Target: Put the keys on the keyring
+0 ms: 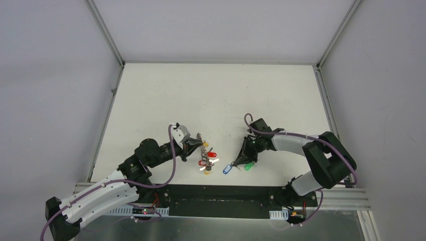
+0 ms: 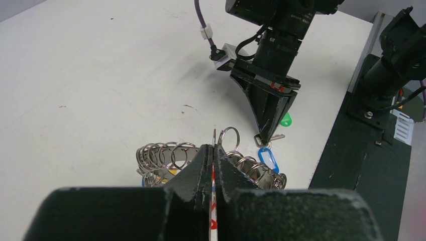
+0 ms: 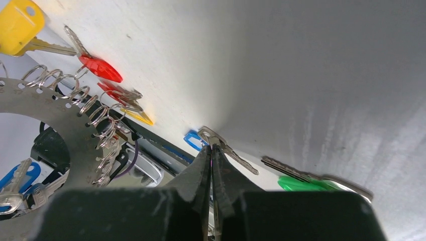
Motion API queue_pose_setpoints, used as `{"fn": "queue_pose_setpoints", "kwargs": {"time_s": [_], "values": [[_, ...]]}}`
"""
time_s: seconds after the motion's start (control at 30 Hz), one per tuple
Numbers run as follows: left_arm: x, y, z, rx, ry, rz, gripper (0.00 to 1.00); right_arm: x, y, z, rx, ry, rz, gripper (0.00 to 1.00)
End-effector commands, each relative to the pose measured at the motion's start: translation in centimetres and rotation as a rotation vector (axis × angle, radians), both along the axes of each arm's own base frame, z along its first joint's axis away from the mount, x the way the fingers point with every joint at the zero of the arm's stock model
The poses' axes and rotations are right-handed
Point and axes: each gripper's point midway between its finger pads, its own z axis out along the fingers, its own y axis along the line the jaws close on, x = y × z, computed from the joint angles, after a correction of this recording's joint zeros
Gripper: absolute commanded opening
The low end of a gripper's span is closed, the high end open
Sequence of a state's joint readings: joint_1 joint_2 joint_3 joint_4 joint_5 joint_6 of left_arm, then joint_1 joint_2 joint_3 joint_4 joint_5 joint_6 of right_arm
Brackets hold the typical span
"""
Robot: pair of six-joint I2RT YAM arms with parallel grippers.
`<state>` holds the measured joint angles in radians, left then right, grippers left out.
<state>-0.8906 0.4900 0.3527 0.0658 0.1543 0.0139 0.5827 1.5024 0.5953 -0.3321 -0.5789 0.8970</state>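
Note:
The keyring (image 1: 203, 149) is a flat silvery band strung with many small split rings and keys with red, yellow and blue tags. My left gripper (image 1: 193, 146) is shut on its band and holds it upright; in the left wrist view (image 2: 214, 148) the band (image 2: 161, 173) curves to both sides of the jaws. The blue-tagged key (image 1: 227, 169) and the green-tagged key (image 1: 248, 166) lie on the table. My right gripper (image 1: 245, 159) points down, shut on the head of the blue-tagged key (image 3: 193, 139); its tips (image 3: 212, 147) pinch the metal. The green tag (image 3: 301, 184) lies just beside it.
Red-tagged keys (image 3: 100, 68) and a yellow-tagged key (image 3: 17, 25) hang from the keyring. The black base rail (image 1: 216, 201) runs along the table's near edge, close to both loose keys. Grey walls enclose the white table (image 1: 216, 95).

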Motion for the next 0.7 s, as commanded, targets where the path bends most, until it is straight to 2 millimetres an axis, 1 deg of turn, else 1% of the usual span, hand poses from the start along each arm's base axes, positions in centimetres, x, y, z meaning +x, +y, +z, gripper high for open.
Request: {"fn": "queue_pose_setpoints", "kwargs": {"time_s": [0.0,0.07,0.2,0.33,0.47,0.53,0.67], "values": [[0.1,0.2,3.6,-0.091,-0.058,0.015,0.00,1.3,2.0,1.8,0.091,-0.038,0.018,0.05],[0.1,0.2,3.6,-0.091,-0.058,0.015,0.00,1.3,2.2,2.1,0.107,-0.044,0.026,0.07],[0.1,0.2,3.5,-0.090,-0.057,0.015,0.00,1.2,2.3,2.2,0.117,-0.047,0.037,0.17],[0.1,0.2,3.6,-0.089,-0.060,0.015,0.00,0.9,2.2,1.4,0.102,-0.023,0.041,0.23],[0.1,0.2,3.7,-0.088,-0.065,0.016,0.00,0.8,2.2,1.0,0.097,-0.012,0.046,0.26],[0.1,0.2,3.8,-0.089,-0.067,0.014,0.00,0.8,2.5,1.1,0.103,-0.016,0.049,0.28],[0.1,0.2,3.8,-0.088,-0.067,0.014,0.00,0.9,2.7,1.1,0.102,-0.015,0.055,0.26]]}}
